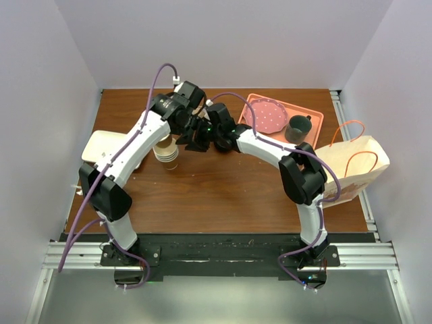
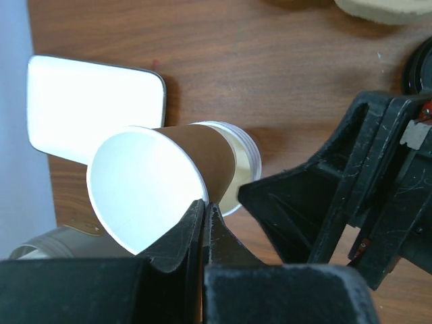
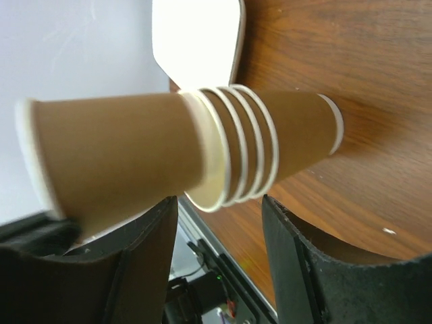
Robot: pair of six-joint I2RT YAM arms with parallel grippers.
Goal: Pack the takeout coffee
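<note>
No cup with a black lid shows clearly; a dark round edge at the right border of the left wrist view cannot be identified. A stack of lidless brown paper cups stands left of centre. My left gripper is shut on the rim of the top brown cup, which is tilted and partly out of the stack. In the right wrist view this top cup sticks out of the nested cups. My right gripper is part shut, its fingers at the stack.
A white tray lies at the left edge. A pink tray at the back right holds a dotted pink disc and a dark mug. A paper bag with orange handles lies at the right. A pale pulp piece shows beyond the cups.
</note>
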